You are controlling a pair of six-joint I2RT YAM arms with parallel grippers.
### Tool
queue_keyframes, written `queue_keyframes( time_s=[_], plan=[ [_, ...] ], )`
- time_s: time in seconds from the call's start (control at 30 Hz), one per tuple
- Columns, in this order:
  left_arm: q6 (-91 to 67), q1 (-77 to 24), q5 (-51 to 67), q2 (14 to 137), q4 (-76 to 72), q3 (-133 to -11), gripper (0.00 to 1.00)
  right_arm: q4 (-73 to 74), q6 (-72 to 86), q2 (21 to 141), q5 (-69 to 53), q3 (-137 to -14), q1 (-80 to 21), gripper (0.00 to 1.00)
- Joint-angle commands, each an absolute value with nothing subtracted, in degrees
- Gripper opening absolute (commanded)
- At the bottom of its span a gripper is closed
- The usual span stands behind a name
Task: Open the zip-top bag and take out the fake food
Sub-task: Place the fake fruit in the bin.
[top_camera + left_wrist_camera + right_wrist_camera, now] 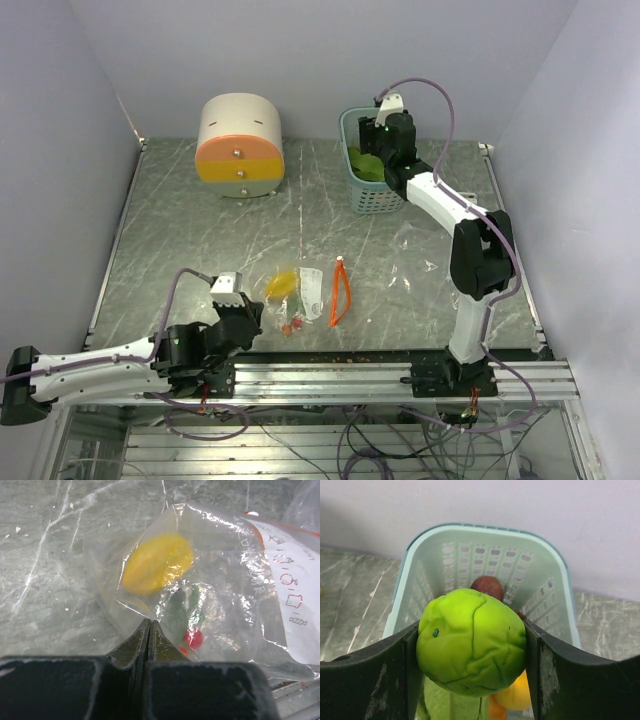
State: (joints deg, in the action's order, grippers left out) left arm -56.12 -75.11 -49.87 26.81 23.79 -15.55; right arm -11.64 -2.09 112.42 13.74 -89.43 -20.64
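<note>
**Meanwhile, one lime fruit hangs over the basket while the bag is pinned**

The right gripper (472, 637) is clamped on the lime-green fruit (470, 652), one finger on each side. It holds the fruit above the mouth of the pale teal basket (485, 527) at the far right of the table (180, 230), probably so that it can drop in with the rest. The fruit is a lumpy, matte ball with shallow creases, and looks like soft moulded plastic. Under it in the basket lie a dark red piece (487, 584), a smooth orange-yellow fruit (512, 695) and a flat green leafy piece (445, 705). The basket walls are a stiff lattice of small slots.

At the near left, the left gripper (150, 625) has its jaws pressed tight together at the near edge of the zip-top bag (235, 580). Creases in the film run to its tips, so it seems to be pinching the film to keep the bag from sliding. The bag lies flat, clear, crinkled and glossy, with a white printed label (295, 580), and its orange seal strip (340, 290) is on the right. Inside are a dimpled yellow fruit (157, 562) and a green sprig with red berries (187, 617), so I judge the emptying only partly done.

A round cream-and-orange drawer box (240, 145) stands at the far left, well apart from both arms.
</note>
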Motion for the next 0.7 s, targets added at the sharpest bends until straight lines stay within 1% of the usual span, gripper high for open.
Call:
queue_keyframes(
  time_s=[0.0,0.03,0.17,0.27,0.43,0.57,0.67],
  plan=[
    [-55.13,-75.32,-49.93,29.28,23.13,-16.38,0.07,-10.92,-3.79,113.88,13.31,-93.61,-19.58,0.69],
    [-55.11,-75.32,-49.85,29.68,23.00,-16.43,0.07,-10.67,-3.71,113.92,13.05,-93.88,-19.37,0.71],
    [-55.11,-75.33,-49.76,29.33,22.92,-16.29,0.07,-10.33,-3.95,114.03,11.82,-94.27,-19.27,0.87],
    [-54.92,-75.33,-49.65,28.18,23.03,-15.96,0.07,-9.85,-4.24,113.91,11.41,-94.58,-19.27,0.94],
    [-53.80,-75.32,-49.01,27.13,22.45,-15.62,0.07,-12.48,-2.23,108.01,8.77,-88.52,-19.36,0.95],
    [-53.64,-75.32,-49.21,28.00,21.96,-15.73,0.07,-17.77,2.19,98.14,4.36,-76.85,-20.56,0.93],
    [-53.74,-75.33,-49.55,28.65,21.61,-15.86,0.07,-19.85,5.12,87.79,3.07,-66.27,-22.78,0.92]
  ],
)
